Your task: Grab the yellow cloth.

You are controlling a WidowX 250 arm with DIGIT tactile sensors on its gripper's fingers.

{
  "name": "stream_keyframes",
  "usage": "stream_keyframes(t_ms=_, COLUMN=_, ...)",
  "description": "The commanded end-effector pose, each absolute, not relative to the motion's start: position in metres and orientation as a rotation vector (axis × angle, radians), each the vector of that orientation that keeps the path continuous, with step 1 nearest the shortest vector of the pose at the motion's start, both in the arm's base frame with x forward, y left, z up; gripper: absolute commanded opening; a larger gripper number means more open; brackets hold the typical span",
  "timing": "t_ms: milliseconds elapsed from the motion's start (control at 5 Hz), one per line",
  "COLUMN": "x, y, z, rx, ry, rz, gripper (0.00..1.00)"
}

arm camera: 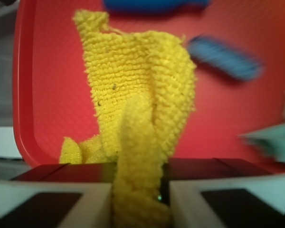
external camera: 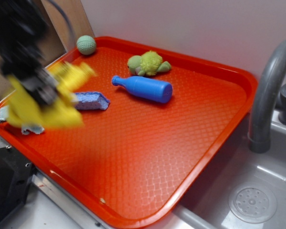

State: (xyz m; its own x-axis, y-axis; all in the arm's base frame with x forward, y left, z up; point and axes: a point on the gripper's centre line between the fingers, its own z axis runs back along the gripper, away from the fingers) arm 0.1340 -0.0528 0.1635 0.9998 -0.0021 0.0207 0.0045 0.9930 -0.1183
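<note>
While pinched in the closed hand (arm camera: 138,190), yellow cloth (arm camera: 142,114) hanging below (folds bunched), over red tray (external camera: 181,143).

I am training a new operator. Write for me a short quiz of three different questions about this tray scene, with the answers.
1. True or false: the claw is shut on the yellow cloth.
2. Multiple choice: which thing lies nearest the blue bottle toward the back of the red tray? A) green ball B) yellow-green plush toy C) blue sponge
3. Fill in: right of the tray stands a grey ____ over a sink.

Key
1. True; the wrist view shows the cloth pinched between the two fingers.
2. B, the plush toy.
3. Faucet.
</note>
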Motion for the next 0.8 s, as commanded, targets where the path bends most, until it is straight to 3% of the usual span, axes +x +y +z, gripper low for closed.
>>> stream_keyframes(t_ms=0, x=0.134, y=0.010, z=0.220, rx=-0.061, ry=-0.213, rz=-0.087, gripper=0.00)
stream_keyframes(t_ms=200, x=0.154, y=0.001, z=0.208, rx=-0.051, ry=-0.181, rz=-0.124, gripper=0.00)
stream_keyframes(t_ms=600, x=0.153, y=-0.008, z=0.205, rx=-0.044, ry=-0.170, rz=-0.102, gripper=0.00)
